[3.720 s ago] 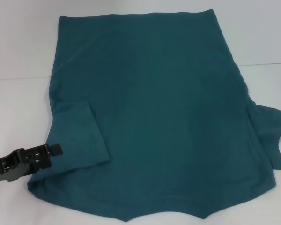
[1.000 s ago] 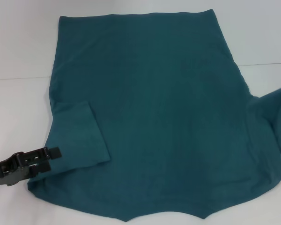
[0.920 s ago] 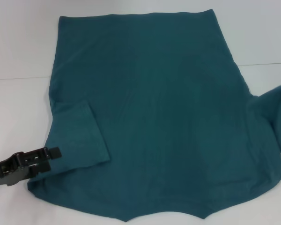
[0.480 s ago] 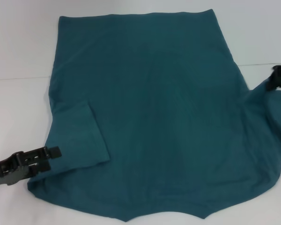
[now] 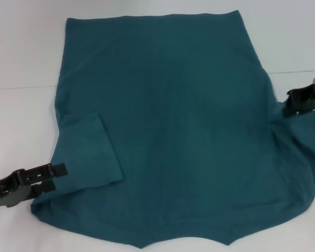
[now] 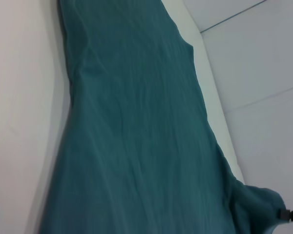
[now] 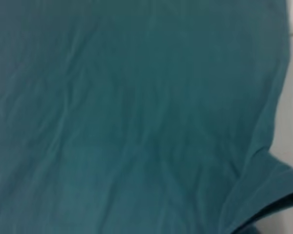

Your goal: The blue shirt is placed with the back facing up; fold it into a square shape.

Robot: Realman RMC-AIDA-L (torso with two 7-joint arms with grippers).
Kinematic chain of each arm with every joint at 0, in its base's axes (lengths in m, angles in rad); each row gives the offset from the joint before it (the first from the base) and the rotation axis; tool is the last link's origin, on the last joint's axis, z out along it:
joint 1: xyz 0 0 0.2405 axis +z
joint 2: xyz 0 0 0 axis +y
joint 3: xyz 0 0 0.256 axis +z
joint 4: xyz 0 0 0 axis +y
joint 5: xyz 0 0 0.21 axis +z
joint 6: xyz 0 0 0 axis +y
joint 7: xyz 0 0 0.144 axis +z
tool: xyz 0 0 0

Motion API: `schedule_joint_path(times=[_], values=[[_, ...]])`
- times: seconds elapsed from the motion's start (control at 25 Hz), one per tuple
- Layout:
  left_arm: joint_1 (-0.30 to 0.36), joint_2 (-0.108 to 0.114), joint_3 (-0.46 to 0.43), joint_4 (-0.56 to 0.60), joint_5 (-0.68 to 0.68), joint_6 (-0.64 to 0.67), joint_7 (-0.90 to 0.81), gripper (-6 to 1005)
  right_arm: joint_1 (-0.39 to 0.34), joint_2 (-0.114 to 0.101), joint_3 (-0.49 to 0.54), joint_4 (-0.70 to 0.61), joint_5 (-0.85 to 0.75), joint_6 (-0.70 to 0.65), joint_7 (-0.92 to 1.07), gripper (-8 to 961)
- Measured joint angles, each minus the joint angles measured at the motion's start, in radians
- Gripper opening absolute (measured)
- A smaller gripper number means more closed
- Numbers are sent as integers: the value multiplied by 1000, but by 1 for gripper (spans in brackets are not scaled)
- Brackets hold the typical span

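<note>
Our right claw (image 5: 290, 103) is clamped on the limp blue shirt's (image 5: 173, 131) sleeve; the left claw is open.

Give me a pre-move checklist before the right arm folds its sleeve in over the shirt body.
1. Left sleeve already folded onto the blue shirt: ok.
2. Right sleeve lifted off the table by the right gripper: ok, the fabric rises to the fingers.
3. Right grip secure on the sleeve edge: cannot tell, finger contact is hidden in fabric.
4. Left gripper out of the fold path: ok, it sits at the shirt's near left edge.
5. Shirt body flat: ok, only light wrinkles.
6. Landing area on the shirt body free of objects: ok.
</note>
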Motion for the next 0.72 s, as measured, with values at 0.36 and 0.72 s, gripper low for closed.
schedule_joint_path(times=[0.36,0.72], values=[[-2,0,-6,0,0,-5,-7,785,30,43,-3,35,4,46,15,4],[-3,0,-8,0,0,-12,-8,785,69,51,-4,132,-5,168,63,4]])
